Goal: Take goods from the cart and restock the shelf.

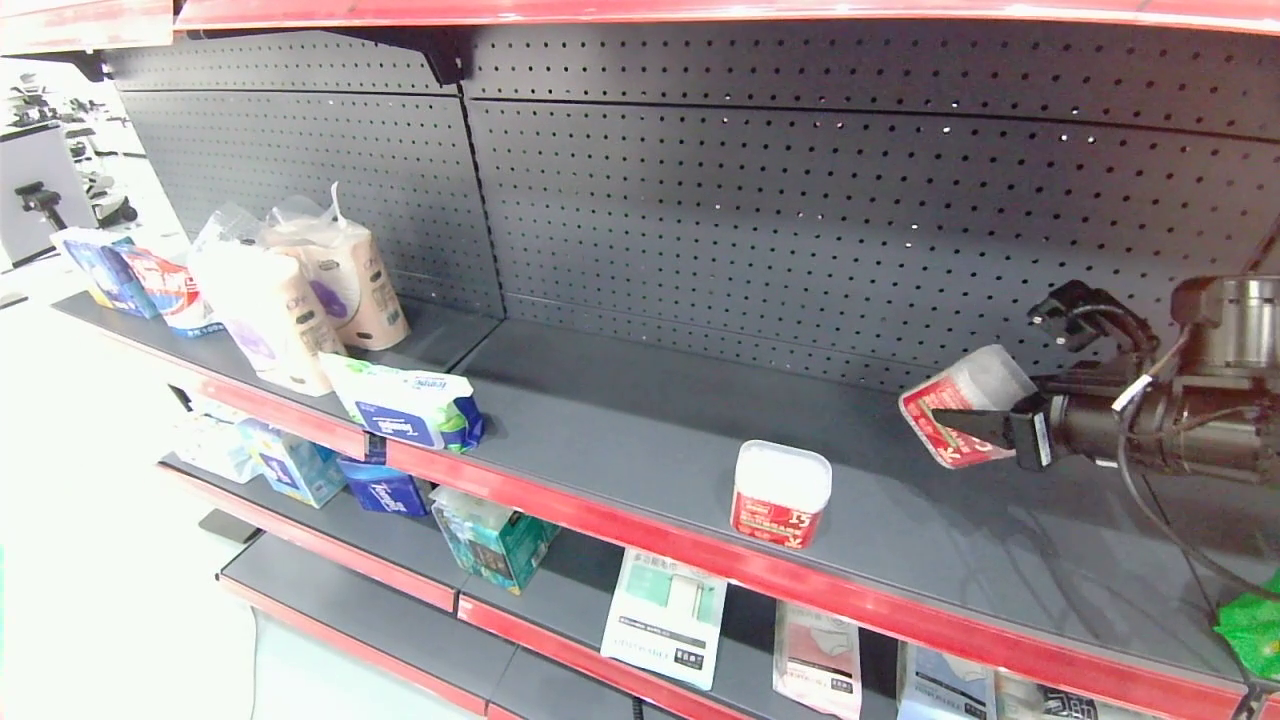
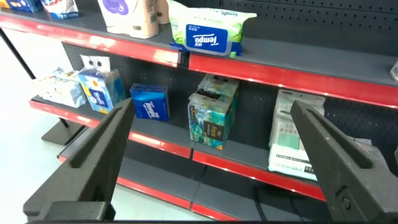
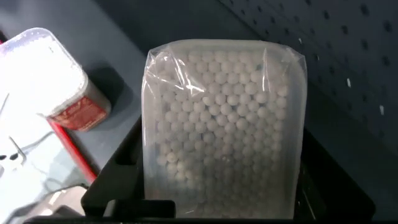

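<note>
My right gripper [image 1: 965,432] is shut on a clear tub with a red label [image 1: 962,405], holding it tilted above the right part of the grey shelf board [image 1: 640,420]. Up close the held tub [image 3: 224,124] is wrapped in clear film and filled with small white beads. A matching red-labelled tub [image 1: 780,492] stands upright near the shelf's front edge, left of the held one; the right wrist view has that standing tub [image 3: 53,81] beside the gripper. My left gripper [image 2: 211,162] hangs open in front of the lower shelves, holding nothing.
Paper roll packs [image 1: 300,290], a wet-wipe pack [image 1: 410,405] and blue packs [image 1: 135,275] occupy the shelf's left part. Lower shelves carry tissue boxes [image 2: 211,115] and hanging packets [image 1: 665,615]. A green item [image 1: 1255,625] lies at the right edge. A pegboard back wall [image 1: 800,210] rises behind.
</note>
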`<state>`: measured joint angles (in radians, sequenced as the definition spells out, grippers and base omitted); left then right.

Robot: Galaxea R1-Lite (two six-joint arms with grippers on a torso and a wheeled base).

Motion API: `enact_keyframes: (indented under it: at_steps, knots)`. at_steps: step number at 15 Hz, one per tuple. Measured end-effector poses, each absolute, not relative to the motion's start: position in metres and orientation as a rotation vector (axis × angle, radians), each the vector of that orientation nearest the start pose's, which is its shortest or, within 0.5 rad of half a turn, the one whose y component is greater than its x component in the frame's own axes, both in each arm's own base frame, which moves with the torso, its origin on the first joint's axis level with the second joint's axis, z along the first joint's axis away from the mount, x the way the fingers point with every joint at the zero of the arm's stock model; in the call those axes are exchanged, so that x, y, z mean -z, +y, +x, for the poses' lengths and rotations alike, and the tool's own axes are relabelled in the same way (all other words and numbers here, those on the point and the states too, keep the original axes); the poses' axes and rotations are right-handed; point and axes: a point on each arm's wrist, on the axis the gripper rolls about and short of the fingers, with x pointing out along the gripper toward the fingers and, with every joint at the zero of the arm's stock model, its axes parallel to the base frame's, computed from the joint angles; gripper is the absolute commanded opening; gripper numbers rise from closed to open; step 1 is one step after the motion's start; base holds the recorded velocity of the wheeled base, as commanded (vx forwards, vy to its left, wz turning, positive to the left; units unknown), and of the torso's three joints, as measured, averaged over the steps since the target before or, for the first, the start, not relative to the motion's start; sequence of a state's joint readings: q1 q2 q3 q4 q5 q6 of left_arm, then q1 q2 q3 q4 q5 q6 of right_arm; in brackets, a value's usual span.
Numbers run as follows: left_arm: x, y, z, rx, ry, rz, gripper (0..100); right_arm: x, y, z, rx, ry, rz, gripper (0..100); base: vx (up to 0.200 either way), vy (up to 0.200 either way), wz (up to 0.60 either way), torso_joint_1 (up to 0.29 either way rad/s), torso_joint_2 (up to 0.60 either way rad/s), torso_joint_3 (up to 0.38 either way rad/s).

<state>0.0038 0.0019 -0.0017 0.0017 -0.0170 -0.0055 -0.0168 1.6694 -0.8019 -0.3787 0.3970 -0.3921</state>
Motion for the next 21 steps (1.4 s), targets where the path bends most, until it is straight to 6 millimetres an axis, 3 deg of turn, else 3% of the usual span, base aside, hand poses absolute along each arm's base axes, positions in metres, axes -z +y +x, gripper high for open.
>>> enact_keyframes:
  at_steps: [4,7,12,21]
  knots:
    - [-0.076,0.0,-0.023,0.013,0.002,-0.006,100,-0.168,0.02,0.332,-0.576,0.338,-0.334,0,0.0,0.0,0.0,0.0,0.0,0.0]
    - [-0.076,0.0,-0.023,0.013,0.002,-0.006,100,-0.161,0.036,0.351,-0.631,0.33,-0.372,0,0.0,0.0,0.0,0.0,0.0,0.0]
    - [-0.076,0.0,-0.023,0.013,0.002,-0.006,100,-0.143,0.05,0.365,-0.687,0.332,-0.459,0,0.0,0.0,0.0,0.0,0.0,0.0]
    - [-0.076,0.0,-0.023,0.013,0.002,-0.006,100,-0.125,0.051,0.368,-0.677,0.383,-0.499,0,0.0,0.0,0.0,0.0,0.0,0.0]
